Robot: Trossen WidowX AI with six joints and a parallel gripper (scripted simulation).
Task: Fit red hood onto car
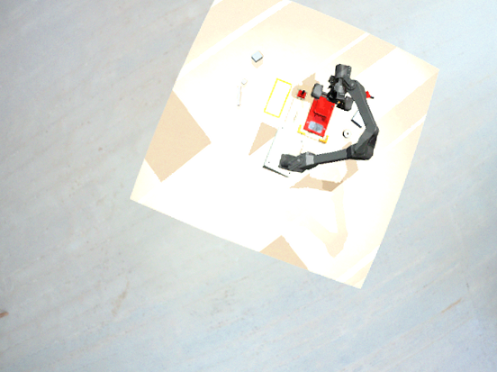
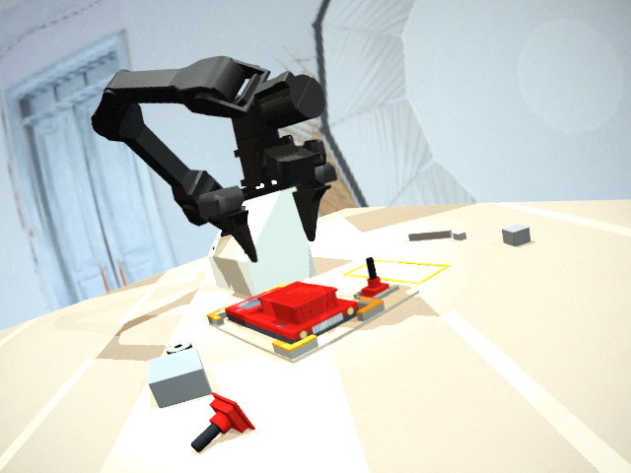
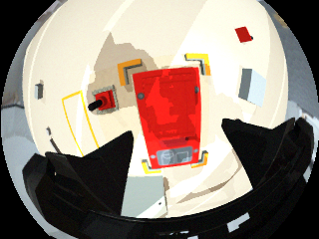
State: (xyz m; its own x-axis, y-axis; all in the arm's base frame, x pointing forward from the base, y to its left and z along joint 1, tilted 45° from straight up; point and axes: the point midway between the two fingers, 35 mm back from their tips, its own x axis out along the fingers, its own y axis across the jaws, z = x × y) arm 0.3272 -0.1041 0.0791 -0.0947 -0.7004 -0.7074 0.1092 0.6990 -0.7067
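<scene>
The red hood sits on the deck of the red car chassis, over the engine's place. In the exterior view it looks level; in the wrist view its outline merges with the deck. The engine block and the pegs are hidden, so peg fit cannot be seen. The chassis lies between the orange and yellow corners of the jig. My gripper is open and empty, its fingertips apart above the hood and clear of it.
A red piece with a black stick stands beside the jig; a similar one lies tipped over. A grey block and a ring lie at the other side. A pale box stands behind the car.
</scene>
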